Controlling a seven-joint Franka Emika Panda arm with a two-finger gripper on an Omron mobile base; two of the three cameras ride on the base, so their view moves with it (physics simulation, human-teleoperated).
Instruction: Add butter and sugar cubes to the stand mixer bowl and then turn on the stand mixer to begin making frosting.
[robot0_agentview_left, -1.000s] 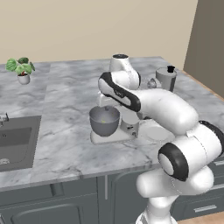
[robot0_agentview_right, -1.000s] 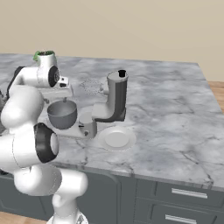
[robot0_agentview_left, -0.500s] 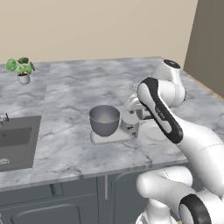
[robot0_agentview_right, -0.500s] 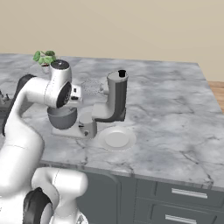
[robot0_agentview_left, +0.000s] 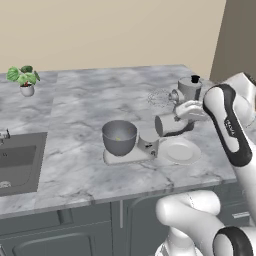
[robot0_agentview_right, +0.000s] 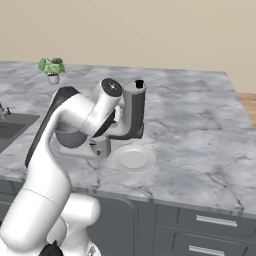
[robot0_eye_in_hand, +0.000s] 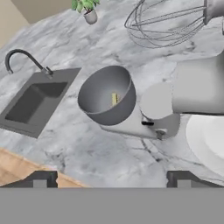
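Observation:
The stand mixer (robot0_agentview_left: 187, 95) stands on the marble counter with its head tilted back and its wire whisk (robot0_eye_in_hand: 166, 24) raised. The grey stand mixer bowl (robot0_eye_in_hand: 107, 98) sits on the mixer's flat base (robot0_agentview_left: 127, 156). A small yellow stick of butter (robot0_eye_in_hand: 114, 99) lies inside the bowl. The sugar cubes are hidden. A black knob (robot0_eye_in_hand: 147, 123) sticks out low on the mixer's neck. My gripper (robot0_eye_in_hand: 111, 177) is open and holds nothing. It hovers to the right of the bowl, beside the mixer's column (robot0_agentview_right: 134, 112), and faces the bowl.
A round white plate (robot0_agentview_left: 178, 150) lies on the counter just right of the mixer base. A sink (robot0_eye_in_hand: 35, 98) with a curved faucet (robot0_eye_in_hand: 24, 59) is at the left. A small potted plant (robot0_agentview_left: 24, 79) stands at the back left. My arm covers part of the bowl in the right base view.
The arm has swung from above the bowl's left side across to the right, beside the mixer's column. The jaws stayed open.

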